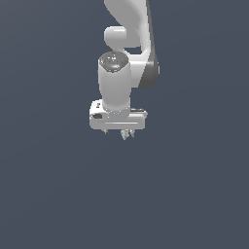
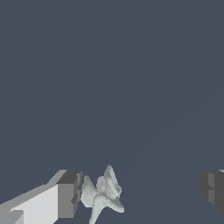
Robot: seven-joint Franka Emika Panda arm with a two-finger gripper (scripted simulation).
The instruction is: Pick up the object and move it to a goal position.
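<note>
We take the gripper (image 2: 140,192) as our landmark and read across its gap in the wrist view. First comes one finger (image 2: 65,199), pale with a dark pad. Right against that pad sits the lump (image 2: 104,194), a pale, jagged, spiky thing; from this angle it looks to be touching or just beside the pad, and we cannot tell which. Beyond the lump the gap runs bare for a long way until the other finger (image 2: 214,190), which stands well apart from it. So the jaws are wide, and the lump lies inside them but far off centre, hugging one finger.

The lump has no clear long axis: it is a cluster of spikes, some rising, one curling down and out. We judge that the fingers will meet points and not flats, so it may twist or skid as they close. Because of the offset, we also expect the far finger to travel most of the gap before it bears on anything, and the near one may push the lump along first.

In the exterior view the arm (image 1: 127,29) comes down from above, with the wrist upright and the hand (image 1: 116,119) level, its fingers pointing straight down. The lump (image 1: 127,133) peeks out just under the hand, toward the exterior view's right of the hand's middle. No surface edge or shadow shows, so we cannot tell whether the lump rests on something or hangs. No goal marker shows in either view.
</note>
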